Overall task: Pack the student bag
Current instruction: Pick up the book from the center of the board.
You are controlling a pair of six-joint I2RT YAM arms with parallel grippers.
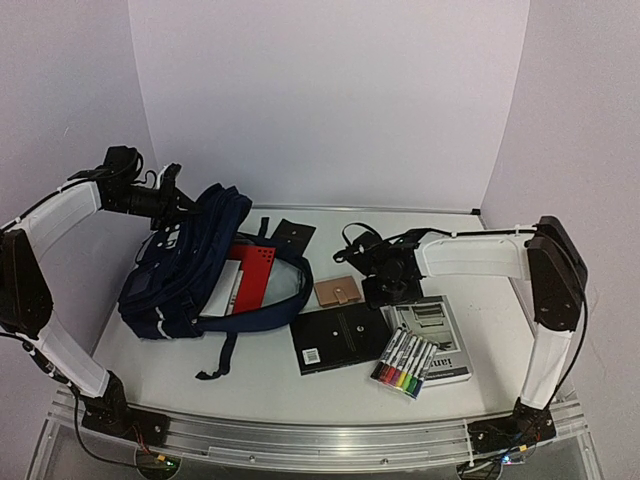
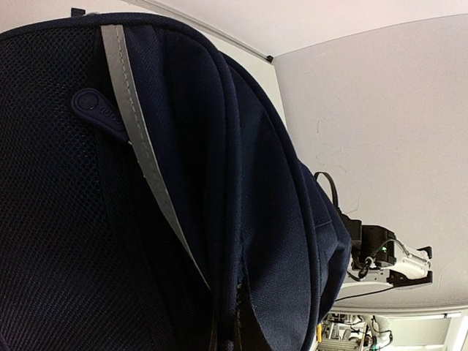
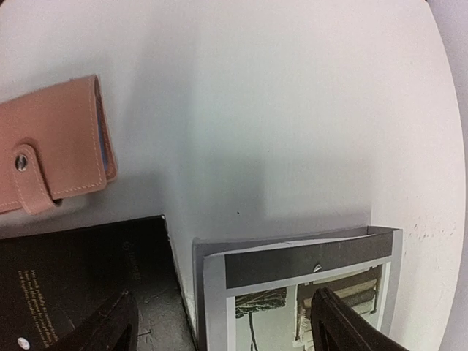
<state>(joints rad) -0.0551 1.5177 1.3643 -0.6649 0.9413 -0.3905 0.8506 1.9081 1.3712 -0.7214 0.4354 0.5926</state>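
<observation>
- White table [image 1: 260, 385].
- A black notebook [image 1: 340, 338] lies flat near its front.
- Left of the notebook lies the student bag [image 1: 190, 275].
- Just behind it, a pink wallet [image 1: 336, 292].
- Just right, a grey booklet [image 1: 445, 325].

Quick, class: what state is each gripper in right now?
Left gripper: closed, gripping the top of the large navy-blue fabric backpack.
Right gripper: open, holding nothing.

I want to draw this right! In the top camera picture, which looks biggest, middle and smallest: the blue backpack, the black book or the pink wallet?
1. backpack, biggest by far
2. black book
3. pink wallet, smallest
</observation>
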